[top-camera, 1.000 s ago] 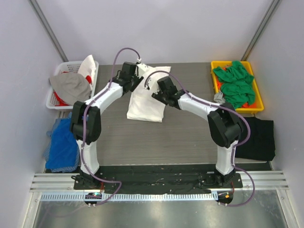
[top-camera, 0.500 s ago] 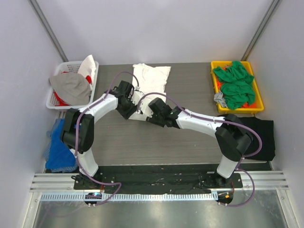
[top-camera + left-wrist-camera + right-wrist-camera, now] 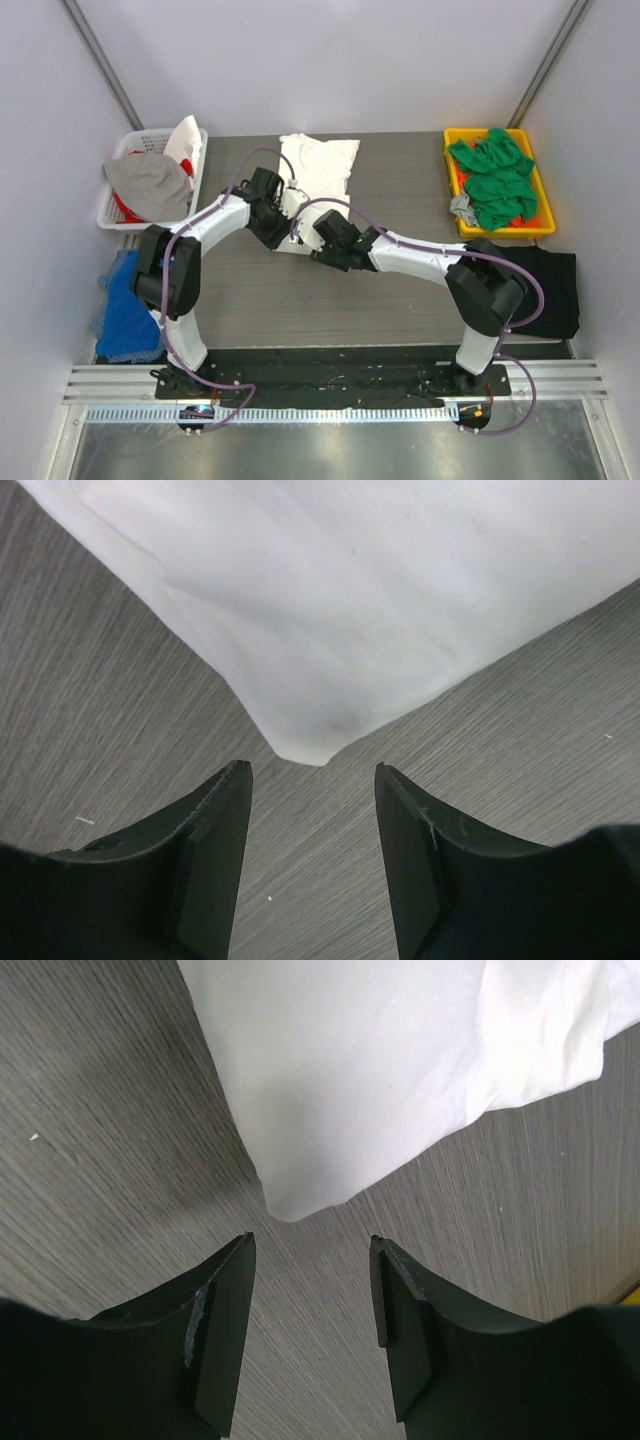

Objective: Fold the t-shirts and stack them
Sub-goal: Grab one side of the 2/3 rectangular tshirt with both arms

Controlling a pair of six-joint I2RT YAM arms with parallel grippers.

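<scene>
Two grippers down at the near edge of the one white t-shirt [image 3: 320,165], which lies flat on the table [image 3: 400,290]. My left gripper [image 3: 312,775] is spread wide and empty, with one shirt corner just ahead of its two fingers. My right gripper [image 3: 312,1245] is just as wide and empty, facing the other near corner. Off to the right lies one black t-shirt [image 3: 545,290], and the green t-shirts [image 3: 495,180] are heaped in the single yellow tray [image 3: 545,200], too tangled to count
</scene>
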